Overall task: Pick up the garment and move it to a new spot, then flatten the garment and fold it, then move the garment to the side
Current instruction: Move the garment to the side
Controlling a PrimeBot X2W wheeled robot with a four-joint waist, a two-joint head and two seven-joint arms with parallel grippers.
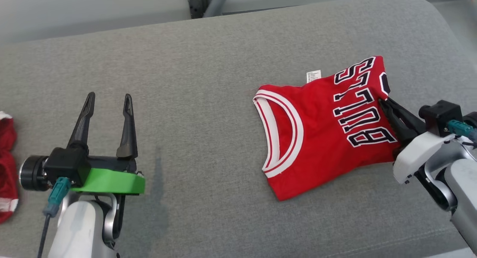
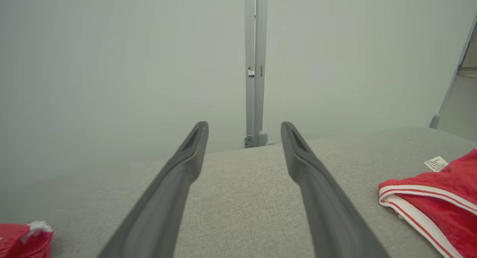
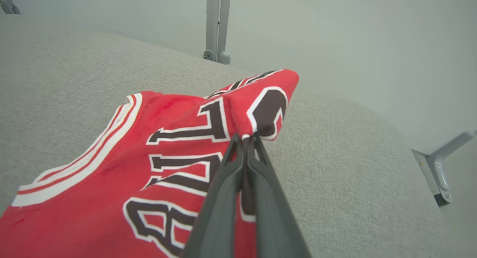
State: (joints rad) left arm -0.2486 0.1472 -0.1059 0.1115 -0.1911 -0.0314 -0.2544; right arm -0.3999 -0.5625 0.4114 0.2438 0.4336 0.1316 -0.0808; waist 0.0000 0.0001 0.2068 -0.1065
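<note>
Your left gripper (image 1: pixel 109 95) hangs, fingers apart, over the cushion's (image 1: pixel 208 57) near left; your right gripper (image 1: pixel 381 101) is pinched on the jersey (image 1: pixel 316 139) near the right edge. It looks folded, so next carry it aside without spilling the folds

The cushion (image 1: pixel 186 64) is viewed from above by the head camera; the jersey (image 1: pixel 316 146) is shared by both low, forward-facing wrist views.
</note>
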